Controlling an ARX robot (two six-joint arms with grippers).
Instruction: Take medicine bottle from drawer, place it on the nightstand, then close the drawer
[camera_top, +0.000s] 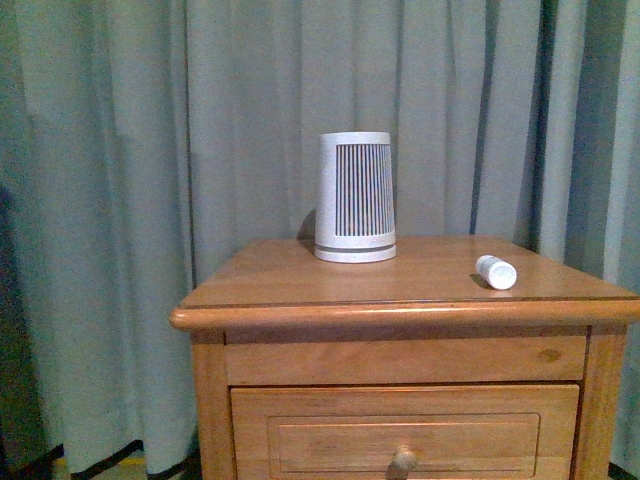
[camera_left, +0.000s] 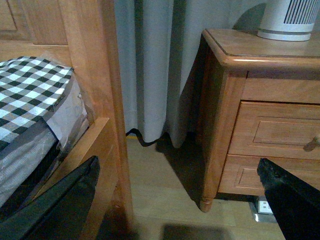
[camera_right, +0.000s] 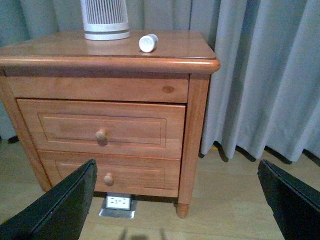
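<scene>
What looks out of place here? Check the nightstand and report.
Only the medicine bottle stands out: it lies on its side near the right edge of the nightstand top, not upright. The drawer is shut and nothing looks spilled or damaged.

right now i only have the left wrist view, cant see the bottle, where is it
Observer: The medicine bottle lies on its side on the nightstand top, to the right of the white slatted device.
Operator: drawer shut?
Observer: Yes, the right wrist view shows the upper drawer front flush with the frame.
Operator: right end effector holding anything
Observer: No, the right end effector is open and empty, low in front of the nightstand.
</scene>
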